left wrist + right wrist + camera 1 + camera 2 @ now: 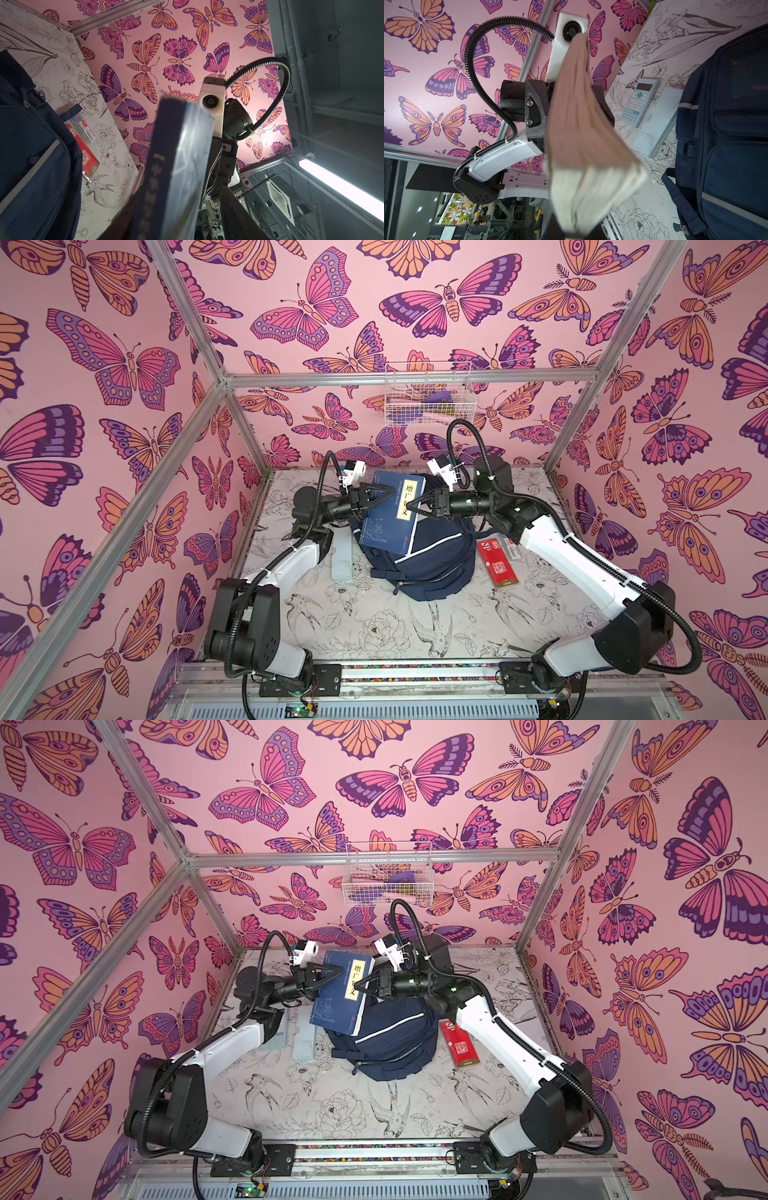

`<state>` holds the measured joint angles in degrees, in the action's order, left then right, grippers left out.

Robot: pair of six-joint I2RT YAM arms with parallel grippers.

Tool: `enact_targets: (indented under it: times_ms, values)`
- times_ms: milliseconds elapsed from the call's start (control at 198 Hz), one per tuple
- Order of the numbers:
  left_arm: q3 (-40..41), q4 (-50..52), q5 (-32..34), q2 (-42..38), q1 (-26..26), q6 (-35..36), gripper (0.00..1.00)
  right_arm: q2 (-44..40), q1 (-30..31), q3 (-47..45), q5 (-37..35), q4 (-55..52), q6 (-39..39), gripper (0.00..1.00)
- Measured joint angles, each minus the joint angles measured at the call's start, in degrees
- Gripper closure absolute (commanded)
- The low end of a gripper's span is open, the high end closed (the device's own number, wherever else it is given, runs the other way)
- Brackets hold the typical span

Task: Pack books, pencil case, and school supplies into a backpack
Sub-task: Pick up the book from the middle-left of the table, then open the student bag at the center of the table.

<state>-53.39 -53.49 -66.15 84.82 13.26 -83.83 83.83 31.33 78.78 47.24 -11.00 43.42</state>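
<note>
Firstly, hazards, as we judge them: the book (388, 526), a dark blue hardback with a cream title strip, hangs clear of the table (374, 630) in a top view. It is tilted over the upper end of the backpack (432, 568) and is not yet inside. Its leaves are fanned apart in the right wrist view, so a thin pinch on that side could let the block sag open, crease pages, or tear free. Were either arm to pull against the other, the book could twist out and drop onto the bag or the table. A splayed book would also be likely to catch on the fabric going in. Holdings next. The left gripper (384, 494) has its jaws partway apart and clamped across the book's thickness at the spine side, and the spine runs up between its fingers in the left wrist view. The right gripper (415, 506) has its jaws drawn almost together on the opposite, fore-edge side, its tip lying on the title strip. We cannot tell whether it nips the cover alone or some leaves with it. Unpacked stock: the calculator (638, 101) and a pale blue case (656, 122) just beside it on one side of the bag, and a red packet (496, 564) on the other.
</note>
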Motion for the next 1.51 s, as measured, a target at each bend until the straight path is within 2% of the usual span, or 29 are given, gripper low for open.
enact_targets:
  times_ms: [96,202,237,313,464,575,640,751,933,1059,1119,1256,1513]
  values:
    - [-3.2,16.3,2.8,-2.4,1.5,10.9,0.25,-1.6,-1.7,0.0,-4.0,-6.3,-1.5,1.0]
    - [-9.0,38.7,11.5,-5.4,2.9,28.3,0.22,-5.2,-7.9,-0.3,-12.0,-16.2,-2.4,1.0]
    - [-12.3,46.9,16.4,-5.7,4.6,35.5,0.22,-6.9,-10.1,-1.1,-15.5,-18.6,-2.7,1.0]
    - [-17.1,58.0,23.9,-5.1,8.7,45.0,0.19,-11.3,-15.1,-4.5,-22.5,-24.1,-2.8,1.0]
    - [-23.3,72.6,37.8,0.9,17.7,58.7,0.16,-19.4,-20.0,-10.8,-29.7,-32.1,-2.6,1.0]
    - [-25.3,79.1,45.6,8.0,24.2,65.4,0.11,-24.0,-22.4,-13.4,-32.4,-35.8,-1.9,1.0]
    - [-26.8,82.3,49.0,12.2,27.5,68.4,0.11,-26.1,-23.2,-14.4,-33.8,-37.2,-1.5,1.0]
    - [-30.8,86.2,53.5,18.6,32.5,72.5,0.17,-29.1,-23.8,-15.5,-35.7,-39.8,-1.2,1.0]
    - [-34.0,89.1,58.0,22.2,37.1,76.1,0.24,-31.3,-25.1,-16.5,-37.0,-41.7,-1.2,1.0]
    - [-36.9,90.5,61.5,24.7,37.7,77.7,0.39,-31.4,-25.3,-17.8,-37.2,-42.2,-1.0,1.0]
    - [-37.2,90.9,61.6,25.4,37.7,78.0,0.48,-31.3,-25.3,-18.3,-37.2,-42.4,-0.9,1.0]
    - [-37.2,92.0,58.8,25.6,38.2,78.9,0.59,-31.3,-25.6,-18.5,-37.2,-42.6,-0.3,1.0]
    - [-37.3,92.4,54.0,26.9,42.0,79.3,0.61,-31.4,-25.7,-19.0,-37.4,-42.5,0.1,1.0]
